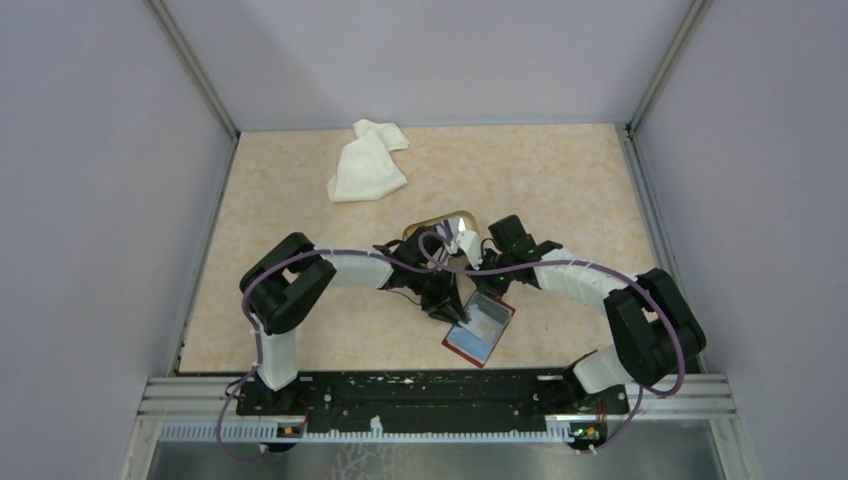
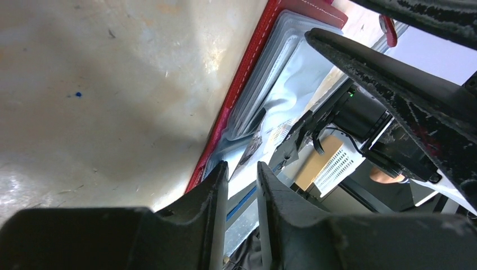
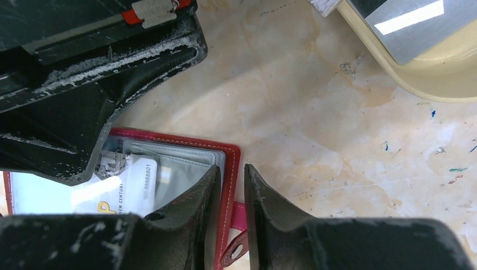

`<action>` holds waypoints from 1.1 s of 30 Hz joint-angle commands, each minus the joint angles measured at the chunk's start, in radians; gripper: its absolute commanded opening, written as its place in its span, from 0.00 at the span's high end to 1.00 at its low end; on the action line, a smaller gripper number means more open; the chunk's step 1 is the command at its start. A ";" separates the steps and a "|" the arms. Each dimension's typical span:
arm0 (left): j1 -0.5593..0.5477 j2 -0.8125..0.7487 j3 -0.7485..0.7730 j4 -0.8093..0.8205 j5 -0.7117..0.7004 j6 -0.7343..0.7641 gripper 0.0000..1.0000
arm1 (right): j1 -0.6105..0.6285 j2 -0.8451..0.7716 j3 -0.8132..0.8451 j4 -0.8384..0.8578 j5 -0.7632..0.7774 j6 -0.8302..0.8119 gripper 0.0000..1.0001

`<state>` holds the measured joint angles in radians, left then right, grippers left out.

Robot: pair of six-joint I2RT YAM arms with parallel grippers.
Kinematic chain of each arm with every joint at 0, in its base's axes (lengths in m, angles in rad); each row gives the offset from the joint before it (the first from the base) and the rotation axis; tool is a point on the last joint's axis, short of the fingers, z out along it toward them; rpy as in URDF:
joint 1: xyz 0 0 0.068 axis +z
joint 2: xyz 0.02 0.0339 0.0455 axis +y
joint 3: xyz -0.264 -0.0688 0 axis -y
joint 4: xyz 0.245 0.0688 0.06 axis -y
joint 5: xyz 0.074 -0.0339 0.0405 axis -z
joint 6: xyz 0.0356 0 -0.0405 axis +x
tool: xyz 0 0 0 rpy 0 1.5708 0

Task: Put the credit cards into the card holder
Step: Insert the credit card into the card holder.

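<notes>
On the desk (image 3: 292, 112), my right tool (image 3: 230, 188) is open over the card holder's (image 3: 232, 166) edge; left tool (image 2: 242, 197) barely parted, hold indeterminate. Risk: left retreat dragging credit card (image 3: 138, 180) out.

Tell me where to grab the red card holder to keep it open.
On the card holder, take the bare red border beside the snap tab, coming in from the tab side. It lies open with its pockets up, so this edge probably offers a pinch without covering a pocket.
</notes>
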<state>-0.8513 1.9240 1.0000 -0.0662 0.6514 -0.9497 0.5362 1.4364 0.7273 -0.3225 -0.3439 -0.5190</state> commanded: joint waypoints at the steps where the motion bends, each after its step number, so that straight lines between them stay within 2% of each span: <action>1: -0.005 -0.019 -0.023 -0.040 -0.031 -0.028 0.67 | 0.021 -0.036 0.004 0.049 -0.014 0.012 0.77; 5: -0.006 -0.055 -0.050 -0.022 -0.041 -0.038 0.62 | 0.021 -0.044 0.004 0.050 -0.016 0.011 0.77; 11: -0.006 -0.090 -0.097 -0.010 -0.053 -0.041 0.60 | 0.020 -0.060 0.004 0.051 -0.018 0.007 0.77; 16: -0.018 -0.205 -0.141 0.002 -0.163 -0.009 0.60 | 0.010 -0.104 0.007 0.046 -0.039 -0.018 0.76; 21: -0.086 -0.381 -0.267 0.202 -0.291 -0.019 0.63 | -0.010 -0.175 0.008 -0.010 -0.178 -0.125 0.75; 25: -0.185 -0.463 -0.376 0.374 -0.424 -0.070 0.69 | -0.035 -0.192 0.027 -0.103 -0.240 -0.251 0.75; 29: -0.317 -0.493 -0.472 0.507 -0.615 -0.137 0.82 | -0.073 -0.176 0.048 -0.190 -0.218 -0.358 0.76; 31: -0.369 -0.480 -0.513 0.566 -0.747 -0.201 0.88 | -0.081 -0.169 0.046 -0.202 -0.186 -0.386 0.80; 33: -0.407 -0.445 -0.537 0.634 -0.810 -0.246 0.92 | -0.084 -0.161 0.045 -0.202 -0.158 -0.395 0.84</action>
<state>-1.1957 1.4464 0.5121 0.3759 0.0845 -1.0817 0.4671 1.2694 0.7280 -0.4858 -0.5194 -0.8223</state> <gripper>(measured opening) 0.113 0.188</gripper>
